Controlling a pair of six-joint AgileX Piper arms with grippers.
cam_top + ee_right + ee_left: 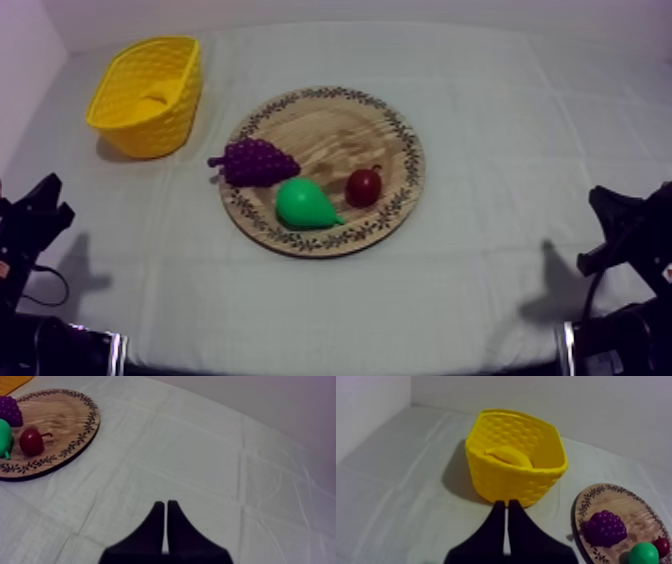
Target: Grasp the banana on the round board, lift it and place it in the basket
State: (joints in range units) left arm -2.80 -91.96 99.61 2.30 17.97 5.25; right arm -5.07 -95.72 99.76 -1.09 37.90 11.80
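Note:
The banana (510, 456) lies inside the yellow basket (148, 95), which stands at the table's far left; its yellow shape (155, 98) shows against the basket's floor from above. The round wooden board (340, 130) sits mid-table with a purple bunch of grapes (255, 161), a green pear (303, 203) and a small red fruit (363, 186) on it. My left gripper (40, 205) is raised at the left edge, its fingers (506, 510) shut together as a narrow wedge, short of the basket (516, 456). My right gripper (165, 507) is raised at the right, shut on nothing.
The grapes (604, 527) overhang the board's left rim (584, 507) toward the basket. Bare cloth lies between my right gripper and the board (55, 421). A pale wall runs along the table's far and left edges.

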